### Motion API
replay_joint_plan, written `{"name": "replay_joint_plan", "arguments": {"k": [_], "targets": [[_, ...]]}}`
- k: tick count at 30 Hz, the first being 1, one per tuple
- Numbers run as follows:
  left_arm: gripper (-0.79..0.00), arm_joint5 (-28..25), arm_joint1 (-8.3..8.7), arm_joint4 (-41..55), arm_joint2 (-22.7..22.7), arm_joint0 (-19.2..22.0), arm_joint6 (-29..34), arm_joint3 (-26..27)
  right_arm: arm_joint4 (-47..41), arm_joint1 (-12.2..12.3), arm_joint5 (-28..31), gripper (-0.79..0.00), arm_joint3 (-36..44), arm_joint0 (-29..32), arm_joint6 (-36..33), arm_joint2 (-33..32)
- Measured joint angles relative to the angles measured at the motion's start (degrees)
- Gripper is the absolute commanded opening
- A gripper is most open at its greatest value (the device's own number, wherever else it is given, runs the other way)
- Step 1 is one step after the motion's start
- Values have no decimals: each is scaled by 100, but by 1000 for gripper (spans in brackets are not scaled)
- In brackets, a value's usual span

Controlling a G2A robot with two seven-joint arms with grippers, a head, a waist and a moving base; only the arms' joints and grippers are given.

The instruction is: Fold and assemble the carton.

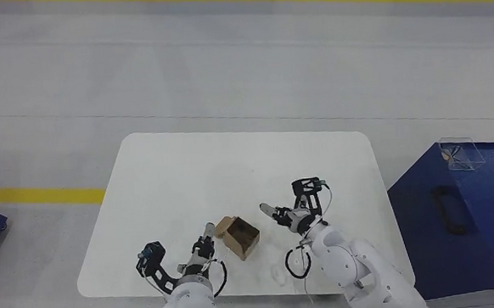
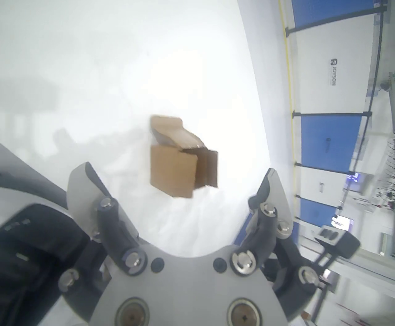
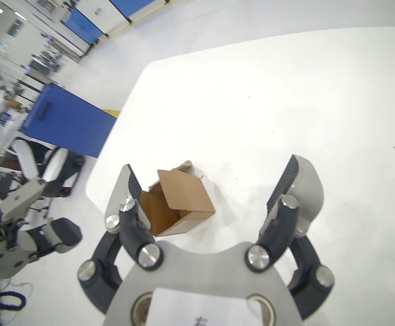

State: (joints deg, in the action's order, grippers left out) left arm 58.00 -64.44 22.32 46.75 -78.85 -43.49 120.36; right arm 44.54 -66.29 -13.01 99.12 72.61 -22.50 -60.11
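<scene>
Near the robot-side edge of the white, round-cornered table (image 1: pixel 172 175) lies one small brown cardboard carton (image 1: pixel 239 237), partly formed, with loose flaps at one end. It sits between the two arms. The top view takes in the whole tabletop, with the left gripper (image 1: pixel 208 231) just beside the carton on one side and the right gripper (image 1: pixel 269 210) near it on the other. From the left wrist view the carton (image 2: pixel 172 173) presents a closed flat side, a curled flap behind it and a flap edge on. The left gripper (image 2: pixel 179 168) has its fingers spread wide with nothing between them, and the carton rests on the table beyond the tips. Looking from the right wrist view, the carton (image 3: pixel 185 197) shows its open mouth and hollow inside. The right gripper (image 3: pixel 211 163) is likewise spread wide and holds nothing. That makes one carton, one table and two grippers, both empty.
</scene>
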Motion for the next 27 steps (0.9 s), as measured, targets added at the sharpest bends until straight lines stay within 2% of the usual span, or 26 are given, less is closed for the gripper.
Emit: {"name": "replay_joint_plan", "arguments": {"k": [4, 7, 11, 18, 27], "targets": [[0, 0, 252, -193, -203, 229, 826, -367, 219, -127, -302, 0, -339, -321, -233, 470], [0, 0, 381, -226, -371, 507, 1363, -573, 267, -228, -436, 0, -638, -528, -332, 766], [0, 0, 489, -423, -704, 876, 1730, -921, 249, -356, -527, 0, -1042, -745, -369, 1072], [0, 0, 462, -196, -1267, 1542, 1902, -1330, 136, -517, -566, 0, -1472, -908, -290, 1305], [0, 0, 310, 443, -2045, 2268, 1344, -1909, 44, -611, -555, 0, -1642, -937, -128, 1230]]}}
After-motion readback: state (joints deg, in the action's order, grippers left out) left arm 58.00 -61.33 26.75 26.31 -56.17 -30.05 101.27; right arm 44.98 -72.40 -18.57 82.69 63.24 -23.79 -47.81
